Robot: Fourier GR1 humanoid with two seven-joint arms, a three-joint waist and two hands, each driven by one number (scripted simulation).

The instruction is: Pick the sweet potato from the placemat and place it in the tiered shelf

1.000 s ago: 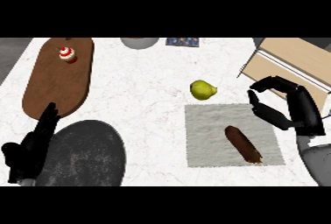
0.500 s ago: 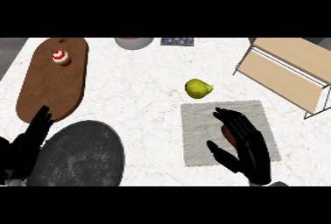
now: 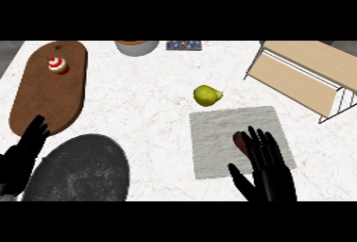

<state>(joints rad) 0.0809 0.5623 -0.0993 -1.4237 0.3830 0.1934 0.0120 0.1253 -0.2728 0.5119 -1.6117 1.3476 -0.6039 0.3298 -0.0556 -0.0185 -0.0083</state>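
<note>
Right hand [image 3: 270, 172]: flat, fingers straight and spread, palm down over the near right part of the grey placemat [image 3: 213, 137]. It holds nothing.

Sweet potato [image 3: 239, 141]: lies on the placemat, mostly hidden under the right hand's fingers [image 3: 259, 147]. Only its far brown end shows; contact with the fingers cannot be told.

Left hand [image 3: 24, 152]: open, fingers up, at the lower left edge, beside a dark grey round plate [image 3: 83, 168].

Tiered shelf [image 3: 307, 75]: light wood with a wire frame, at the far right, apart from the placemat.

Surroundings: 1 yellow-green pear [image 3: 207, 95] on the counter [image 3: 146, 99] just beyond the placemat's far edge. 1 wooden cutting board [image 3: 45, 94] at the left carries a small red-and-white item [image 3: 58, 65]. 1 bowl [image 3: 137, 47] and 1 patterned flat item [image 3: 183, 45] sit at the far edge.
</note>
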